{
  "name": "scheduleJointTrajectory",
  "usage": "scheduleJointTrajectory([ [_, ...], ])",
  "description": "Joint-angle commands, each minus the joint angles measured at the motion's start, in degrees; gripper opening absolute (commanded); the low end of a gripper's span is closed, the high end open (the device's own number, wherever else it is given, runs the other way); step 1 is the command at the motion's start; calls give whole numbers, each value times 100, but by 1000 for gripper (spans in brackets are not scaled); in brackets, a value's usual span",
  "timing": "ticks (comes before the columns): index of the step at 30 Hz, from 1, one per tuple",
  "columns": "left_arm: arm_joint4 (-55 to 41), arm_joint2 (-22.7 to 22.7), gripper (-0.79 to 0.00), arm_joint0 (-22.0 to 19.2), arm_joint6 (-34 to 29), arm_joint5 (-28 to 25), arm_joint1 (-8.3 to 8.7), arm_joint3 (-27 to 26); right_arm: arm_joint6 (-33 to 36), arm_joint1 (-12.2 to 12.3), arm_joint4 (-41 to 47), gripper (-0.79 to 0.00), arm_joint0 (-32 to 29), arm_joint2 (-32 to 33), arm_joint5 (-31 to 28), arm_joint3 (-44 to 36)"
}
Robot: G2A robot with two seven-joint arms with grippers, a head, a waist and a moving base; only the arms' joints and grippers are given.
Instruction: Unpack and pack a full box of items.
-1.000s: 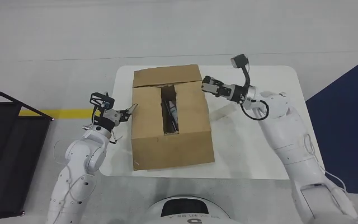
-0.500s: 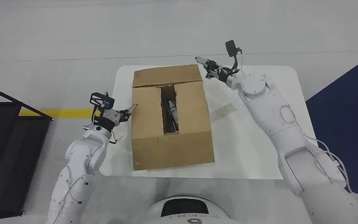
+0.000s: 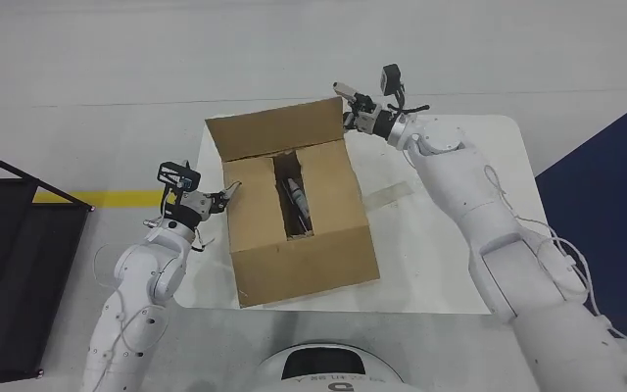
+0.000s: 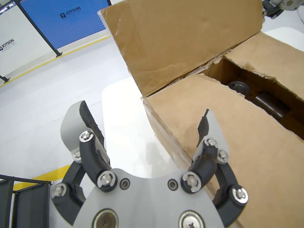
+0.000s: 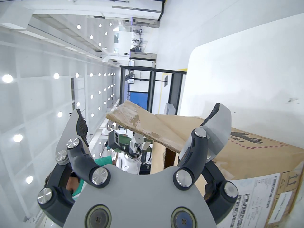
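The brown cardboard box (image 3: 304,245) lies in the middle of the white table (image 3: 441,245). Its far flap (image 3: 274,129) stands raised, and its two long flaps leave a gap where dark items (image 3: 297,201) show. My right gripper (image 3: 345,101) is at the far right corner of that flap, open, with the flap's edge (image 5: 142,129) just beyond its fingertips. My left gripper (image 4: 144,110) hangs open beside the box's left side (image 4: 237,143), close to its far-left top corner and touching nothing. A dark cylindrical part (image 4: 268,103) lies inside the box.
A loose strip of tape (image 3: 392,194) lies on the table right of the box. A black rack (image 3: 29,245) stands on the floor off the table's left. Bare table surface runs along the right side.
My right gripper moved from the box's right side to its far edge, and the far flap rose from flat to standing. The box turned slightly. The left arm stayed put.
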Motion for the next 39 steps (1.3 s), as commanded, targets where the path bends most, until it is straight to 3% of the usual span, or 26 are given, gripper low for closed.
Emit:
scheduleJointTrajectory([
  [1,0,0,0,0,0,0,0,0,92,-36,75,0,28,14,-106,105],
  [5,-253,-17,0,9,56,-125,-3,-46,204,-99,107,0,64,11,-215,248],
  [12,-2266,-865,0,299,332,-2202,116,-209,560,-164,-55,0,147,-40,-315,434],
  [15,-3230,-1178,0,312,96,-2494,154,-97,660,-188,-187,0,196,-79,-321,468],
  [19,-3239,-1200,0,24,-555,-1453,164,-149,1116,-207,-505,0,279,-202,-365,464],
  [26,-1256,-322,0,-306,-495,-229,116,-183,1169,-198,-664,0,336,-165,-664,558],
  [31,-1054,4,0,-402,-722,-205,99,44,982,-132,-685,0,315,-29,-964,575],
  [39,-2079,-82,0,-548,-1634,-347,104,330,686,5,-845,0,225,172,-1321,293],
])
